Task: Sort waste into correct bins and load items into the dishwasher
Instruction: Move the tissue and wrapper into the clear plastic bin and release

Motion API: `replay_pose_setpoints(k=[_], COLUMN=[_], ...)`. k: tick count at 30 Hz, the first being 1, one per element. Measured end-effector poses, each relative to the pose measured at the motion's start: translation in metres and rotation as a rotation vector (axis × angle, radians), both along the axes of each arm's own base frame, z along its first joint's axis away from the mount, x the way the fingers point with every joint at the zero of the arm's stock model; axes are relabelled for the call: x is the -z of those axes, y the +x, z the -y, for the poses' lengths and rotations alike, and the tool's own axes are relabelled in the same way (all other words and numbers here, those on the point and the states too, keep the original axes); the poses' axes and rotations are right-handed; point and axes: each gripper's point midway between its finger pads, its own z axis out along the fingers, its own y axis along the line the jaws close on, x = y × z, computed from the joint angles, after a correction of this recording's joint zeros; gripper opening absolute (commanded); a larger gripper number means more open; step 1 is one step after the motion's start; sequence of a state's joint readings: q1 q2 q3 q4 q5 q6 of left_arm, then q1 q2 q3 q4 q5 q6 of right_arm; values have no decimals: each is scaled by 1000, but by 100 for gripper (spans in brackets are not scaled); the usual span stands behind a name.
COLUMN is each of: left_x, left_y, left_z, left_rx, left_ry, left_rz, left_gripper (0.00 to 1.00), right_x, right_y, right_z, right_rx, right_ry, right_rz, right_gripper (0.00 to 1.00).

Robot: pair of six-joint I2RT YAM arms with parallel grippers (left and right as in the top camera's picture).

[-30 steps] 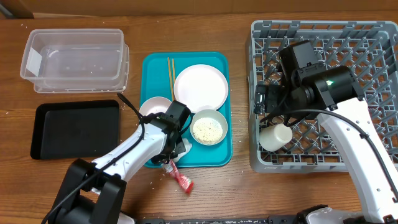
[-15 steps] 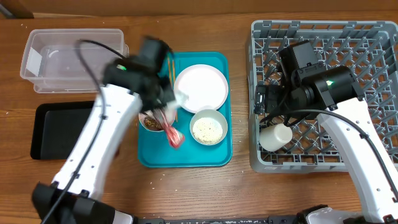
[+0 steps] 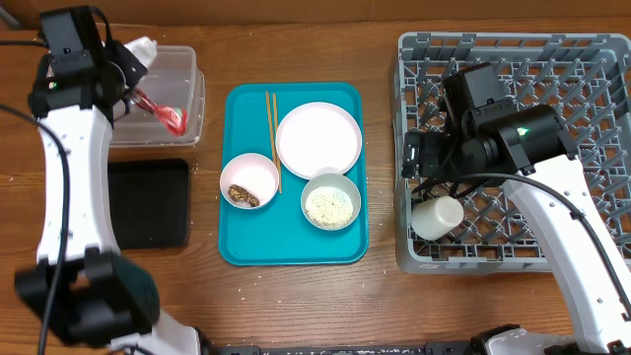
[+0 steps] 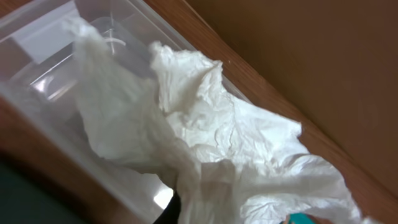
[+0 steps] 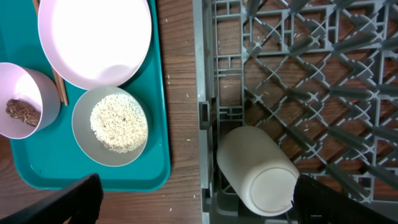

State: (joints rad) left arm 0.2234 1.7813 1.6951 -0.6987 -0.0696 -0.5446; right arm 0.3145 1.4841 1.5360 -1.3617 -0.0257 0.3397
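— White crumpled napkin [image 4: 205, 137]: where are we carrying it?

— We are holding it in the left gripper [image 3: 133, 84], above the clear tub [image 3: 187, 74] at the far left of the table [image 3: 394, 316]. The red wrapper [image 3: 170, 118] is hanging from the same grip, over the tub's interior. Paper is covering the jaws in the wrist view, so we are judging, not seeing, that they are clamped on the napkin.

— What are we counting as done?

— Only the white cup [image 5: 261, 171], which is lying on its side in the grey rack [image 3: 592, 59], near the rack's front left corner. Napkin and wrapper are not yet released.

— What are we listing as left?

— Everything on the teal tray [image 3: 296, 251]: the white plate [image 3: 317, 139], the chopsticks [image 3: 268, 123] just left of it, the bowl with the brown lump [image 3: 249, 181], and the bowl of rice [image 3: 330, 201]. The black tray [image 3: 148, 202] is sitting just in front of the tub. We are judging the task as early.

— And the right gripper [image 5: 196, 202]?

— It is hovering over the rack's left edge, near the cup, with its jaws wide apart and gripping nothing.
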Motion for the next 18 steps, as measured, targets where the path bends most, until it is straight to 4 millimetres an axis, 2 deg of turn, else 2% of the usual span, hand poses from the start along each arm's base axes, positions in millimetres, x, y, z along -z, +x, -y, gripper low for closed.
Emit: replay_pose_setpoints(k=[2,3,4,6,7,9,12,13,16,18], left_x=[23,31,49,76,91,115,131,132,128,128], left_y=[24,29,36,45,49,53,53,53,54,52], left_z=[-13,-14,-17,-20,-22,-24,-27,-29,-33,-33], left_rx=[-40,-49,-66,-89,-101,-119,-139,-148,-159,-145], left_ry=[-6,-12,-22,-39,-45,-57,-55,-53,-31,-20], left_rz=[23,19,3,-21,-37,-65,-90,-89,-84,-100], left_gripper=[4,4,4,9,20,32,62,74,96,100], right_x=[0,0,0,0,0,0,-1,-1,-2,-3], right_y=[0,0,0,0,0,0,3,3,7,9], right_z=[0,0,0,0,0,0,-1,-1,-2,-3], right_rx=[0,0,0,0,0,-1,0,0,0,0], right_ry=[0,0,0,0,0,0,3,4,9,12], right_rz=[0,0,0,0,0,0,11,14,28,36], right_gripper=[100,100,100,100,100,100,100,100,100,100])
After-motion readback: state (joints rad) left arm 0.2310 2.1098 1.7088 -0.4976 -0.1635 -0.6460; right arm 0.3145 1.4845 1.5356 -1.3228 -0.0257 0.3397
